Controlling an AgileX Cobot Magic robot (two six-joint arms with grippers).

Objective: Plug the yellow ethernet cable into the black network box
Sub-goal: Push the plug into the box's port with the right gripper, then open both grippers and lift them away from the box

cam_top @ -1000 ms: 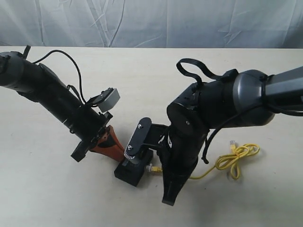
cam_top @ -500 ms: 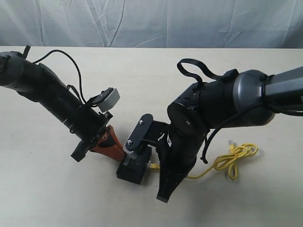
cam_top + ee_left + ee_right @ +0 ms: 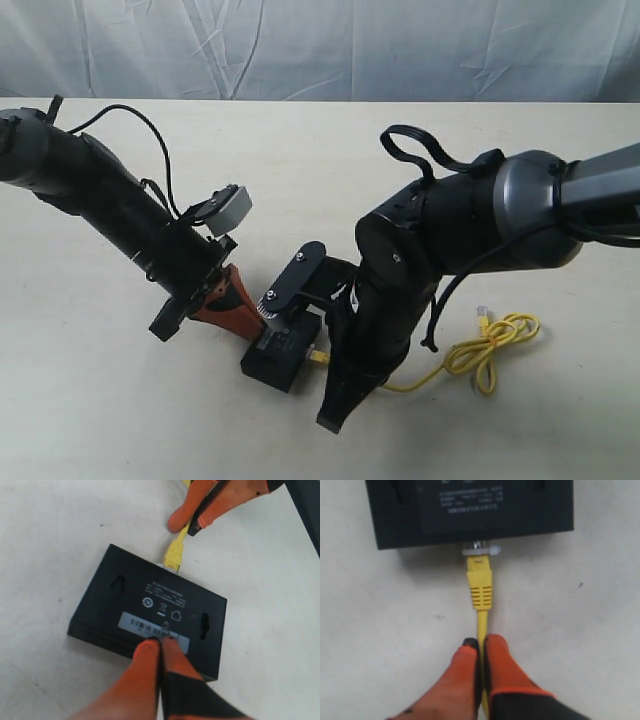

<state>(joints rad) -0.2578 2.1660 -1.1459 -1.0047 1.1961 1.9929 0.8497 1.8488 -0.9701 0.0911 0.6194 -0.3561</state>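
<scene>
The black network box (image 3: 150, 602) lies flat on the table, its white label strip (image 3: 145, 626) facing up. My left gripper (image 3: 160, 642) is shut, and its orange fingertips (image 3: 148, 649) press down on the box's top by the label. My right gripper (image 3: 481, 642) is shut on the yellow ethernet cable (image 3: 482, 625) a short way behind its plug (image 3: 479, 582). The plug's clear tip (image 3: 480, 550) meets a port in the side of the box (image 3: 470, 510). In the exterior view the box (image 3: 280, 358) sits between both arms, and the cable's loose knot (image 3: 485, 345) trails to the right.
The right arm's bulky wrist (image 3: 400, 290) hangs beside the box and hides its own fingers in the exterior view. The left arm (image 3: 110, 215) reaches in from the left. A pale tabletop (image 3: 300, 150) runs back to a wrinkled white backdrop (image 3: 320, 50).
The right arm has shifted left and toward the front, drawing the cable's knot leftward. The plug has closed on the box's side. The left gripper has stayed on the box.
</scene>
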